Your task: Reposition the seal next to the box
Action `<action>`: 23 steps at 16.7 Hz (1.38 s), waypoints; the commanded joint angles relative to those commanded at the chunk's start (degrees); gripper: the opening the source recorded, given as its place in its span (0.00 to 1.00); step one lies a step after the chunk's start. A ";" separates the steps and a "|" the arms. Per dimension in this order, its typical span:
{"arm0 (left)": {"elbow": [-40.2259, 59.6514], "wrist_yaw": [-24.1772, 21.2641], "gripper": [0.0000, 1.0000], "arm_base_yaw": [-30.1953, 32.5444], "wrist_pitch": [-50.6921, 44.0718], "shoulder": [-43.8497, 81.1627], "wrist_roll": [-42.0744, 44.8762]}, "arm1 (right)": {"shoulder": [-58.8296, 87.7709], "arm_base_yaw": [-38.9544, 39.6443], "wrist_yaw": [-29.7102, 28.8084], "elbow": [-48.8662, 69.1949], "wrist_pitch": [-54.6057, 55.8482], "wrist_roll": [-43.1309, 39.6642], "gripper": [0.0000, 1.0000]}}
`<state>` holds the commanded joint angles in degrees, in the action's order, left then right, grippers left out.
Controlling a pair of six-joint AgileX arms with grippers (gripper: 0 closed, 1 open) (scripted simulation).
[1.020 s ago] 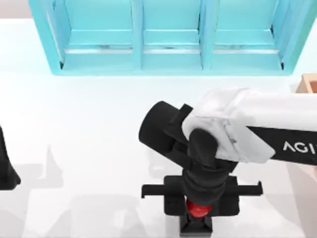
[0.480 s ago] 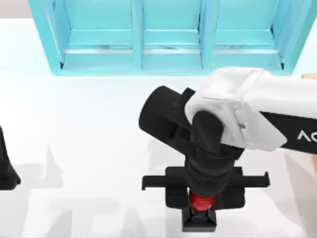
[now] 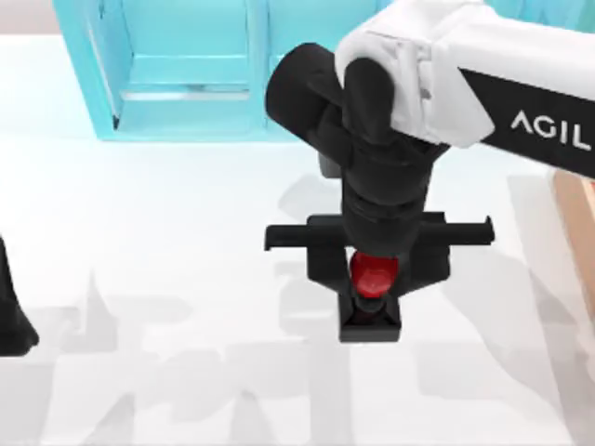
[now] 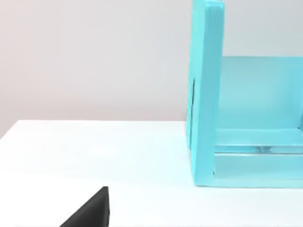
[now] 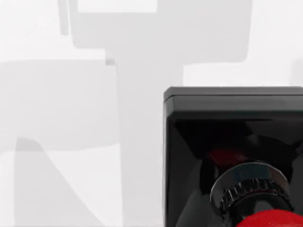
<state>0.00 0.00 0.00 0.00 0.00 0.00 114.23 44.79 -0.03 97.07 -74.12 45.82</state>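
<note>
Right gripper (image 3: 372, 279) closing around the red knob of the seal (image 3: 371, 299), holding it over the white table (image 3: 167, 232) near mid-table, toward the right. Box (image 3: 575, 218) peeking in at the right edge, well apart from the seal. Light-blue shelf cabinet (image 3: 167, 65) standing along the far side. Left arm (image 3: 11, 311) sitting parked at the left edge.

Left wrist view: cabinet (image 4: 236, 118) resting on the table (image 4: 94, 156).

Right wrist view: seal's black base (image 5: 227, 142) and red knob filling the near corner above the table (image 5: 57, 142).
</note>
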 joint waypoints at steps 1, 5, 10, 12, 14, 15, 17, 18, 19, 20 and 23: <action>0.00 0.00 1.00 0.00 0.00 0.00 0.00 | 2.16 -2.06 -0.02 4.29 -2.35 -2.02 0.00; 0.00 0.00 1.00 0.00 0.00 0.00 0.00 | 11.26 -11.56 -0.14 23.03 -12.48 -11.40 0.00; 0.00 0.00 1.00 0.00 0.00 0.00 0.00 | 21.27 -24.26 -0.21 45.52 -24.38 -24.01 0.00; 0.00 0.00 1.00 0.00 0.00 0.00 0.00 | 24.29 -28.54 -0.23 52.98 -28.12 -28.28 0.00; 0.00 0.00 1.00 0.00 0.00 0.00 0.00 | 26.62 -31.96 -0.24 58.64 -31.04 -31.69 0.00; 0.00 0.00 1.00 0.00 0.00 0.00 0.00 | 27.50 -33.25 -0.24 60.69 -32.15 -32.98 0.00; 0.00 0.00 1.00 0.00 0.00 0.00 0.00 | 28.46 -34.82 -0.23 63.06 -33.39 -34.55 0.00; 0.00 0.00 1.00 0.00 0.00 0.00 0.00 | 28.58 -35.07 -0.22 63.42 -33.56 -34.80 0.00; 0.00 0.00 1.00 0.00 0.00 0.00 0.00 | 28.58 -35.07 -0.22 63.42 -33.56 -34.80 0.00; 0.00 0.00 1.00 0.00 0.00 0.00 0.00 | 28.58 -35.07 -0.22 63.42 -33.56 -34.80 0.00; 0.00 0.00 1.00 0.00 0.00 0.00 0.00 | 35.52 -34.52 0.09 78.03 -30.64 -34.67 0.00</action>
<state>0.00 0.00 0.00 0.00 0.00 0.00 149.75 10.27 0.06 175.10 -104.76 11.14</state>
